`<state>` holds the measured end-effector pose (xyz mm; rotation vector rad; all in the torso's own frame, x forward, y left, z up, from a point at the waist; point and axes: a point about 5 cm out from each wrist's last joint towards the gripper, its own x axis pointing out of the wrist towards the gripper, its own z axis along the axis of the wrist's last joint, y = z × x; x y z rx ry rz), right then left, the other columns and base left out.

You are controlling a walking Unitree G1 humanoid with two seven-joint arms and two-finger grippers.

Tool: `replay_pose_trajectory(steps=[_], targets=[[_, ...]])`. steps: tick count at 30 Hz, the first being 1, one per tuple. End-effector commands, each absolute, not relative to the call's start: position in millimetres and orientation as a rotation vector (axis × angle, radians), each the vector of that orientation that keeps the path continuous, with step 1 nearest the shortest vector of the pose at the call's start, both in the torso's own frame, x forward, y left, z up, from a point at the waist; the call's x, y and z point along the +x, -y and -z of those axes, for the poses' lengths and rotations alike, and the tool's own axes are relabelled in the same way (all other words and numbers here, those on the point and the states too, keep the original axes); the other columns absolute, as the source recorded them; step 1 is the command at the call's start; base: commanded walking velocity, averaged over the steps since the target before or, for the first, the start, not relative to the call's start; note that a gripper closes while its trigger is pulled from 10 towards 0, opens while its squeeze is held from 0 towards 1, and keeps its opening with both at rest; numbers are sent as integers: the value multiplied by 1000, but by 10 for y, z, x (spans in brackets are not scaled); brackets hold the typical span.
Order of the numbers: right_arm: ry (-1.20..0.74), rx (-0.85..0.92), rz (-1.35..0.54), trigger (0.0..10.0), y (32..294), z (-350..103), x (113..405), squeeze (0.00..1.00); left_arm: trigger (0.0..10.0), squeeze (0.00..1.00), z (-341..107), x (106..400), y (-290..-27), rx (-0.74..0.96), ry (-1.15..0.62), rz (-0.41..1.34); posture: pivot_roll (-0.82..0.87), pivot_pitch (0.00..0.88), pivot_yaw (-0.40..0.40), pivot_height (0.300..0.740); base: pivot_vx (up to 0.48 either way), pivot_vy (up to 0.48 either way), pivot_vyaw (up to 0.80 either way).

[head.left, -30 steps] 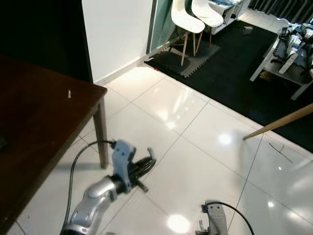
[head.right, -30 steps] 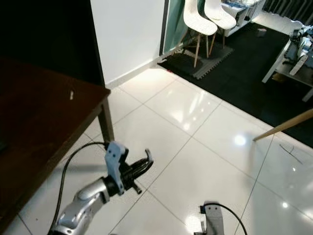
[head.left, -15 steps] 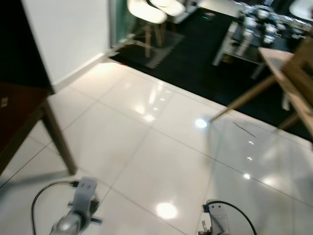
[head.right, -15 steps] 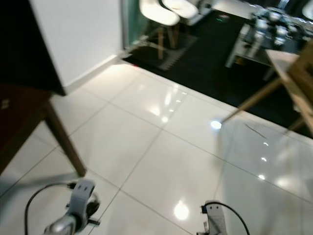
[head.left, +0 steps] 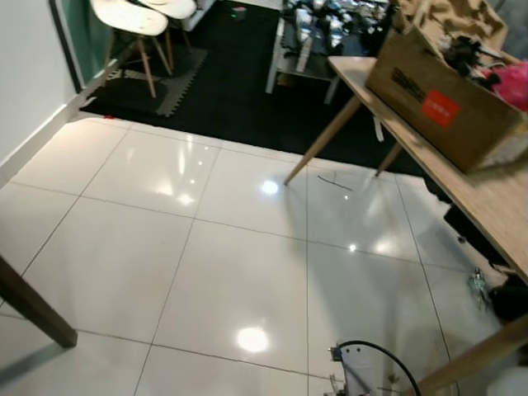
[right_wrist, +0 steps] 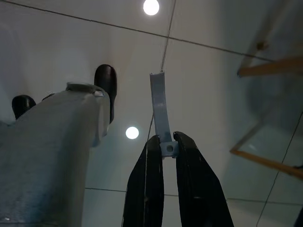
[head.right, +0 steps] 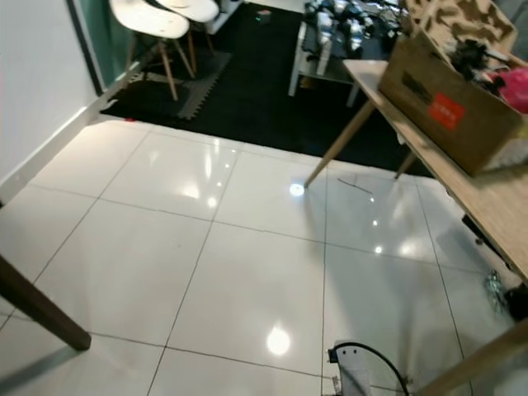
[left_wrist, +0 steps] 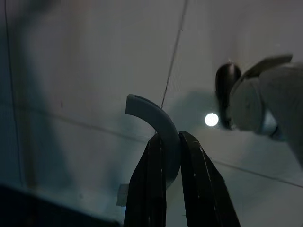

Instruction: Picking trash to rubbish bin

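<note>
My left gripper (left_wrist: 171, 137) hangs low over the white tiled floor (head.left: 239, 272), its two black fingers (left_wrist: 151, 189) pressed together with a pale grey curved piece standing at their tips. My right gripper (right_wrist: 165, 138) also hangs above the tiles, shut, with a pale strip at its tips. The right arm's wrist (head.left: 356, 373) with its black cable sits at the bottom edge of the left eye view. My grey leg (right_wrist: 52, 151) and black foot (right_wrist: 105, 80) are close beside the right gripper.
A long wooden table (head.left: 487, 198) runs along the right and carries a cardboard box (head.left: 441, 95) of clutter. Dark items (head.left: 505, 299) lie under it. A dark table leg (head.left: 33, 309) stands lower left. White chairs (head.left: 132, 21) and a black mat (head.left: 239, 91) lie beyond.
The camera has swung to the right: the dark table slid off to the left and the wooden table with the box came in. My left arm dropped below the eye views.
</note>
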<state>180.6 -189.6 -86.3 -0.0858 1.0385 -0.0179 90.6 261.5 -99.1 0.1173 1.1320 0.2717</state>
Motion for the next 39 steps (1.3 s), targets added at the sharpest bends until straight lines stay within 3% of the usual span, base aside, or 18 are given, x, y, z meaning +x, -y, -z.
replay_pose_trajectory(steps=[1, 11, 13, 24, 27, 29, 31, 33, 35, 39], targets=[[-1068, -93, 7, 10000, 1877, 904, 1724, 0, 10000, 0, 1019, 838, -2581, 118, -1155, -277, 220, 96, -80, 740, 0, 0, -800], [-1068, -143, -41, 10000, 1870, 893, 1750, 0, 10000, 0, 968, 1026, -2599, 181, -1109, -235, 245, 95, -143, 740, 0, 0, -89], [-1064, -209, -94, 10000, 1903, 867, 1797, 0, 10000, 0, 971, 1051, -2566, 159, -1097, -258, 260, 91, -200, 740, 0, 0, 0], [-1000, -307, -132, 10000, 2050, 685, 2104, 0, 10000, 0, 1107, 826, -2252, 56, -1165, -317, 269, 92, -287, 740, 0, 0, 0], [-995, -306, -134, 10000, 2034, 676, 2125, 0, 10000, 0, 1116, 799, -2239, 56, -1175, -312, 272, 91, -277, 740, 0, 0, 0], [-991, -278, -126, 10000, 1977, 687, 2123, 0, 10000, 0, 1111, 782, -2282, 88, -1183, -288, 275, 90, -207, 740, 0, 0, 0], [-990, -266, -123, 10000, 1952, 693, 2121, 0, 10000, 0, 1108, 776, -2301, 102, -1186, -278, 275, 90, -207, 740, 0, 0, 0], [-995, -204, -100, 10000, 1841, 737, 2070, 0, 10000, 0, 1079, 789, -2410, 174, -1188, -229, 270, 82, -111, 740, 0, 0, 0], [-998, -186, -93, 10000, 1805, 752, 2051, 0, 10000, 0, 1068, 796, -2447, 196, -1188, -215, 270, 82, -111, 740, 0, 0, 0], [-1035, -103, -59, 10000, 1657, 856, 1876, 0, 10000, 0, 965, 936, -2686, 320, -1158, -156, 261, 72, -2, 740, 0, 0, 0]])
